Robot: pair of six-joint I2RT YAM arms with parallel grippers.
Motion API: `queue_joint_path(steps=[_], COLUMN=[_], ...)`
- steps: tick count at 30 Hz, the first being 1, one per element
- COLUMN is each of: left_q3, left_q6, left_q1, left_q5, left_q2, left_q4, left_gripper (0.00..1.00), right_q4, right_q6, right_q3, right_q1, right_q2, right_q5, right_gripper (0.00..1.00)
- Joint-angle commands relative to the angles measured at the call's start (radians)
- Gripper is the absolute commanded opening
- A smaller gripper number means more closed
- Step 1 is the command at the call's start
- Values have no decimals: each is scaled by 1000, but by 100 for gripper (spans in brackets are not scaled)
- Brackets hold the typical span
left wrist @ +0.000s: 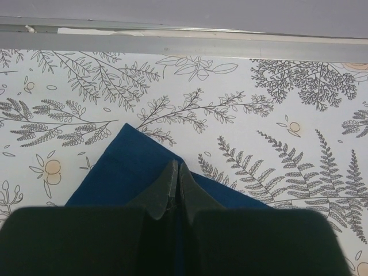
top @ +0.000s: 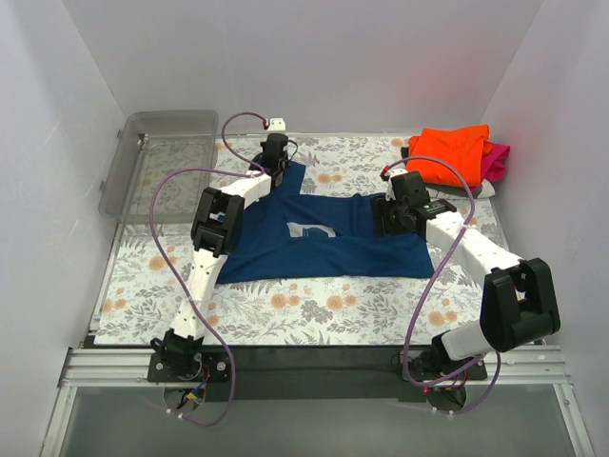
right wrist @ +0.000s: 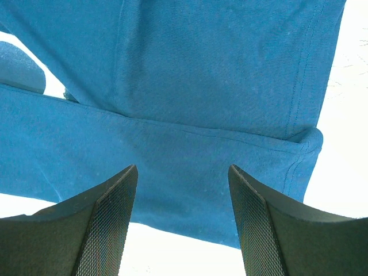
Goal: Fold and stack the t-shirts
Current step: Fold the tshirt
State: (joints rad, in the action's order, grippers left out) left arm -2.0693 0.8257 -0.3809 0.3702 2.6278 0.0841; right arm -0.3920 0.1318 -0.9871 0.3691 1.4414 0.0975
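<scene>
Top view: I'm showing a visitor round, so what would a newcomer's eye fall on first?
A navy shirt lies spread across the middle of the flowery table, with the left pincer shut on its far corner. The bright orange shirt folded at the far right stands out too, lying on a magenta one.
</scene>
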Motion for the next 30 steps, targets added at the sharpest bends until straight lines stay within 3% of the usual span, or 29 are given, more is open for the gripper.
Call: queue_joint_path(steps=[1,9,24,30], left_q3=[46,179,394,414], left_q6=[-11,26,59,61], left_q1=[4,5,82,93], left_q5=[24,-7,-27,-62], left_q2=[-69,-205,-362,-400], left_q4=[-79,3,111,123], left_gripper=[0,0,0,0], right_q4=[27,35,31,28], right_q6=[9,8,29,40], right_q3=[-13,-57,-433,-544], right_q1=[8,5,-42,-94], right_q2=[-9,52,404,523], right_q5=[-4,76,154,176], right_gripper=[58,59,60,60])
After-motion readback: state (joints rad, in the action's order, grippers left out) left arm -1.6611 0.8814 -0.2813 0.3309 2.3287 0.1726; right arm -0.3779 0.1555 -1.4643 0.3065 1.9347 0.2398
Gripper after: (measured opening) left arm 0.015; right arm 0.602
